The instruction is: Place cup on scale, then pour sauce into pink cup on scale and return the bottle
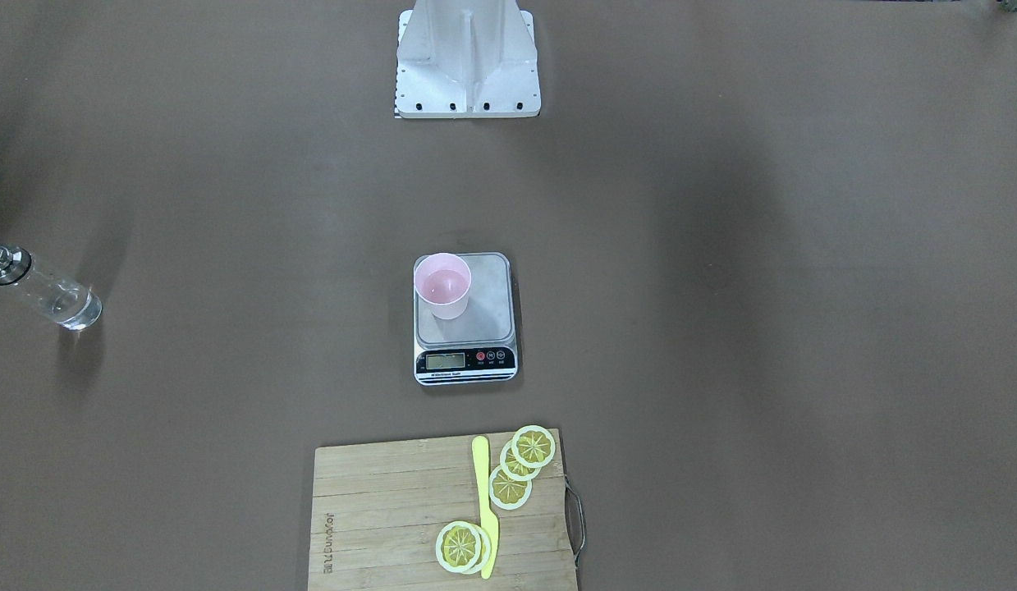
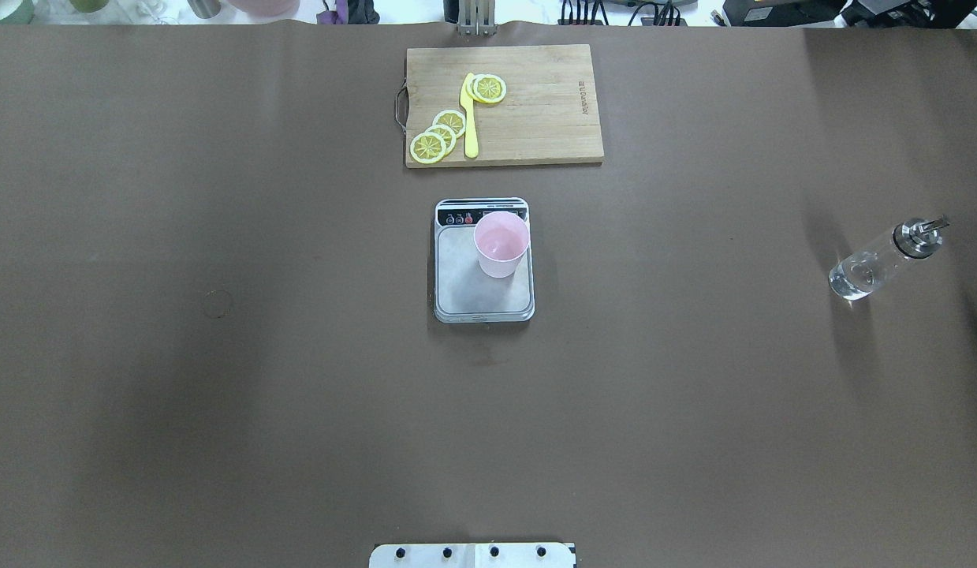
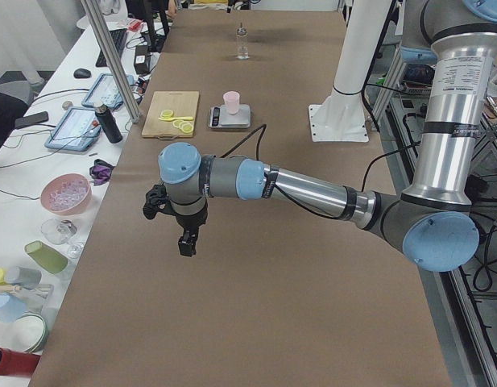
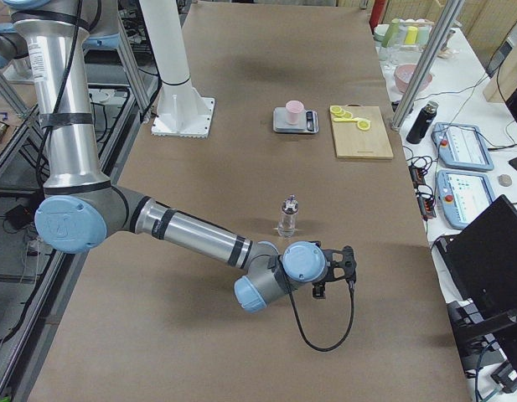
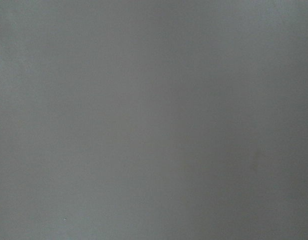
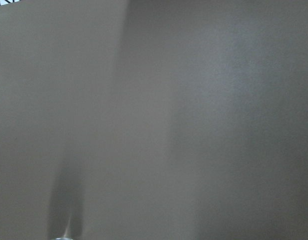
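Pale pink plastic cup (image 1: 442,287) sits upright on the silver-grey digital scale (image 1: 493,322). The small clear glass bottle (image 1: 52,295) stands well apart on the bench, near the right pincer (image 4: 318,291). Can't tell if that or the left pincer (image 3: 186,246) is open or closed. If pouring's next, I'd grab the bottle mid-body and tip it slowly.

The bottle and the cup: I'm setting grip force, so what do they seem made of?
The bottle looks like clear glass, see-through and glossy with highlights; its pourer cap is shiny, likely metal. The cup is opaque pale pink, matte and thin-rimmed, probably plastic.
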Controlling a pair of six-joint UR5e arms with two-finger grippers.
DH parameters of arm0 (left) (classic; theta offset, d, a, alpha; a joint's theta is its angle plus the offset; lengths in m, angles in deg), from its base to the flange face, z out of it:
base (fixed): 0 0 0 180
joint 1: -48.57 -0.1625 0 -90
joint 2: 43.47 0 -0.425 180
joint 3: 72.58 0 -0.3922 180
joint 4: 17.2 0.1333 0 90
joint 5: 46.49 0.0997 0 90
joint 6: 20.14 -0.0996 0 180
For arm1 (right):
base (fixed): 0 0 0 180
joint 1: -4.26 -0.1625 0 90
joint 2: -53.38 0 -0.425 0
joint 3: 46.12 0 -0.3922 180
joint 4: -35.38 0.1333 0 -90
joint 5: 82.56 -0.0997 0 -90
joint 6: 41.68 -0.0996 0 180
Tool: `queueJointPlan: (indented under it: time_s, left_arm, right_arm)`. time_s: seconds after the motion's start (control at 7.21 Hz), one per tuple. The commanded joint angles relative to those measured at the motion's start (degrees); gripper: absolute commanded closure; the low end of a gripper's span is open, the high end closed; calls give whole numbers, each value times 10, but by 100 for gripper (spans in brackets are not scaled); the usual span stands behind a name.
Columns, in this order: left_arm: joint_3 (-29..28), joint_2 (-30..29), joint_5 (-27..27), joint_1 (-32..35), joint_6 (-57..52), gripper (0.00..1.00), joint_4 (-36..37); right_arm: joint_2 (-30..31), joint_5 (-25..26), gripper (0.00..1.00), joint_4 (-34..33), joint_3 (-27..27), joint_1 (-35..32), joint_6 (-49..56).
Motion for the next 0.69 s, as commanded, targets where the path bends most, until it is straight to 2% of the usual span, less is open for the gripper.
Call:
queueJointPlan:
  time_s: [0.0,0.14,0.42,0.55]
  left_arm:
    - [-4,-3,0,-1,0,1,3]
    - [-3,-3,-1,-1,0,1,3]
    - [5,-1,-2,0,0,1,5]
    - [4,0,-2,0,0,1,5]
  right_arm:
    - [-7,25,0,-65,-5,-23,41]
    - [5,32,0,-94,-26,-38,41]
    - [96,68,0,-196,-184,-46,47]
    - [126,97,0,-260,-245,-63,87]
